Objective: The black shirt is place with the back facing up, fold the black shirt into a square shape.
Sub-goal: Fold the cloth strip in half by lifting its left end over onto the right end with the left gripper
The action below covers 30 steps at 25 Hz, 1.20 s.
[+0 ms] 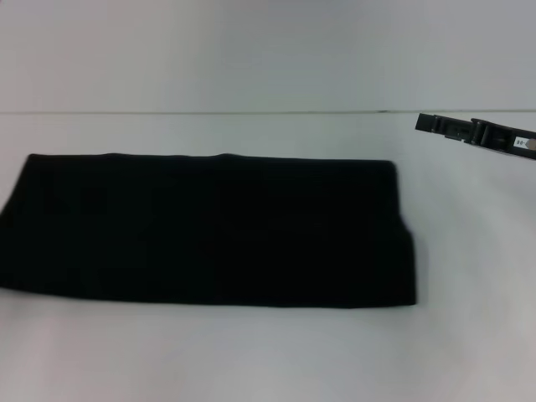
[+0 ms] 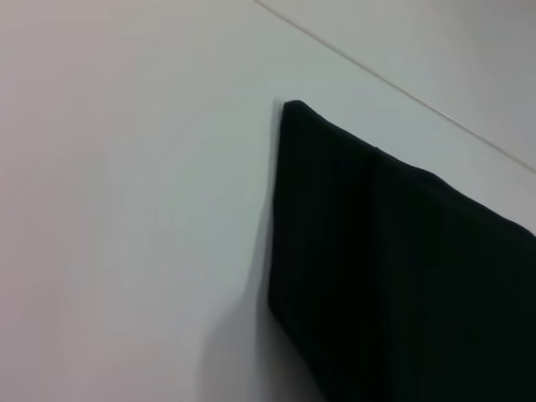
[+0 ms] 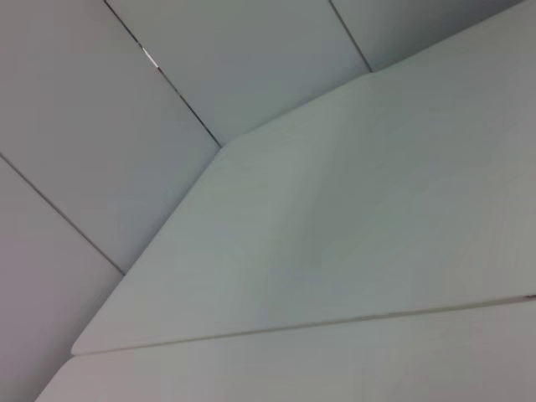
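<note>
The black shirt [image 1: 209,230] lies flat on the white table [image 1: 268,360] as a long horizontal band, left of centre in the head view. No lettering shows on it. Its right end shows a stepped layer edge. One corner of it also shows in the left wrist view [image 2: 402,268]. My right gripper [image 1: 429,124] hovers above the table at the far right, up and to the right of the shirt's right end, apart from the cloth and holding nothing that I can see. My left gripper is out of view.
A seam in the white table top runs behind the shirt. The right wrist view shows only the white table top [image 3: 335,234], its far corner and the pale panelled wall.
</note>
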### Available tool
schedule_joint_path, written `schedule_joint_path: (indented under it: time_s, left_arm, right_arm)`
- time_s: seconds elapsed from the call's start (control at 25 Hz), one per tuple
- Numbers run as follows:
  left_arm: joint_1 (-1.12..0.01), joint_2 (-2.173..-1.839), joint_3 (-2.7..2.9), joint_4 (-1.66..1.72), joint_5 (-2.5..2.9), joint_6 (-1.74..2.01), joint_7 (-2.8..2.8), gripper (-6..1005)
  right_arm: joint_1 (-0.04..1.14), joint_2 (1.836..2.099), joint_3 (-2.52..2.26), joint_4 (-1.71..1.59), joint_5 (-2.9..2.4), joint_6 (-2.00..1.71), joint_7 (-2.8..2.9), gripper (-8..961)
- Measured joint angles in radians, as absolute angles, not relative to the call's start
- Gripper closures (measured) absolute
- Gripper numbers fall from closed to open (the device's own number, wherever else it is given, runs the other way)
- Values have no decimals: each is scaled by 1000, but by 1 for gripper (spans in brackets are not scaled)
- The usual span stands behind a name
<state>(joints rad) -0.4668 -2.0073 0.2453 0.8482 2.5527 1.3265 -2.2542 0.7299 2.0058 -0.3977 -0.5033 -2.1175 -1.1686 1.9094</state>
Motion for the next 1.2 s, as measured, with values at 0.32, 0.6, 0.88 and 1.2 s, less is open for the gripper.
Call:
schedule_joint_path:
  time_s: [0.32, 0.6, 0.88, 1.2]
  left_arm:
    - [-436, -1991, 200, 932, 2635, 1347, -2227, 897]
    - [-467, -1978, 182, 938, 2659, 1357, -2214, 896]
    - [-653, -1940, 229, 821, 2495, 1612, -2161, 896]
    - [-880, -2018, 403, 605, 2357, 1607, -2145, 896]
  right_arm:
    - [742, 2005, -391, -506, -2117, -1161, 1913, 83]
    - [735, 1994, -390, -511, -2117, -1168, 1916, 84]
    - [709, 1983, -389, -513, -2117, -1159, 1909, 84]
    - [660, 1949, -387, -516, -2094, -1142, 1903, 85]
